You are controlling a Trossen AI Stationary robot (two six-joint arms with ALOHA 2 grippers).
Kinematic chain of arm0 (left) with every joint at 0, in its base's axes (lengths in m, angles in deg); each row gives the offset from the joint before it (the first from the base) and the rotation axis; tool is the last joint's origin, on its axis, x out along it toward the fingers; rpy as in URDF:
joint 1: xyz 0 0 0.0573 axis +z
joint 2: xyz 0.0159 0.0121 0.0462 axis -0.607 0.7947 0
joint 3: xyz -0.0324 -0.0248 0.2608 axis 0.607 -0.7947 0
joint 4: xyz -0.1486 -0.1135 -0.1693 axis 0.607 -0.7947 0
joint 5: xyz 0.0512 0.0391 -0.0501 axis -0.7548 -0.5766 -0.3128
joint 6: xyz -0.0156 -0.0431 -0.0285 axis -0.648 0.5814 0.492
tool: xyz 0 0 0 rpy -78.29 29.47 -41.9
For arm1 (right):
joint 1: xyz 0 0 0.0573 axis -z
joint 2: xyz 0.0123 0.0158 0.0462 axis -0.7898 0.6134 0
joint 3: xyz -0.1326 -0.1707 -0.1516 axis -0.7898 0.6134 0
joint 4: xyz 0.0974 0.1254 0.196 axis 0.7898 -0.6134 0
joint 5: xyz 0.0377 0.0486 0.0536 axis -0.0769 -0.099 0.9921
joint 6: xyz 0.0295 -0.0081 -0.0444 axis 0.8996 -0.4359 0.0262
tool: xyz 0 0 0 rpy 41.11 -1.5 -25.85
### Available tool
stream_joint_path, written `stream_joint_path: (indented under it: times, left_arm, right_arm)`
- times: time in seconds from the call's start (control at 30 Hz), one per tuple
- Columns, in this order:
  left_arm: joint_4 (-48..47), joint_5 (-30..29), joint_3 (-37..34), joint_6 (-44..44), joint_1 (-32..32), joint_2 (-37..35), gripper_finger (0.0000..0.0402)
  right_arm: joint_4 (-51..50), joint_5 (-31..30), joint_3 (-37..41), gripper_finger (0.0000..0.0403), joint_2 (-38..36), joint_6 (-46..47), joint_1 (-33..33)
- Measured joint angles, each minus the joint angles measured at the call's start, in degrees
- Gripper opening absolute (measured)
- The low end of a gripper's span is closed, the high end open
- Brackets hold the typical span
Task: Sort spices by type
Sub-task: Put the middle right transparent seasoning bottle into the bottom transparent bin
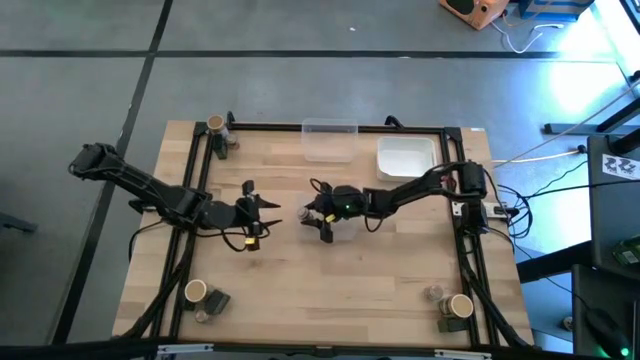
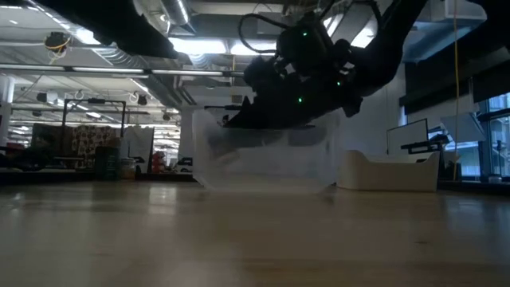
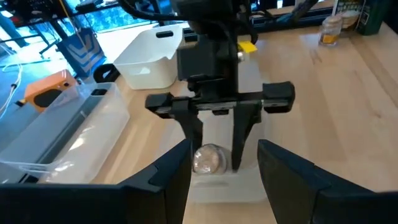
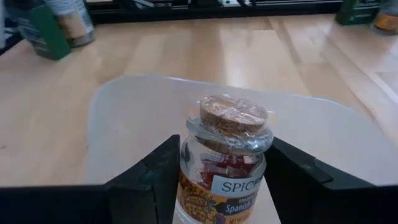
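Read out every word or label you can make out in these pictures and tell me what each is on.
"SPICE", cut off by the fingers: white label of the cork-stoppered clear glass jar held in the right gripper.
"Spanish", partly cut off: line below on that label.
Labels on the spice containers at the table's corners: too blurred to read.

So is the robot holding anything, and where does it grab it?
The right gripper holds a small cork-topped glass spice jar by the sides of its body. The left gripper looks empty.

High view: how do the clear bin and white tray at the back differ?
The clear bin is see-through, the white tray opaque. The clear bin sits toward the table's middle, the white tray nearer its right edge. Both are rectangular and open-topped.
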Motion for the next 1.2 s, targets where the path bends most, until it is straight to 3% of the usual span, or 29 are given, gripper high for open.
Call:
stream_joint_path:
  times: [0.27,1.03,1.2]
  left_arm:
    - [0.4,0.0,0.0,-0.1,0.0,0.0,0.017]
    - [0.3,0.0,0.0,-1.4,0.1,0.0,0.017]
    - [0.3,0.0,0.0,-1.4,0.1,0.0,0.017]
  right_arm:
    - [-1.4,2.5,0.3,0.0194,0.6,-0.2,0.0]
    - [-2.6,2.3,0.2,0.0208,0.4,-1.8,0.0]
    - [-3.3,2.3,0.2,0.0241,0.4,-1.7,0.0]
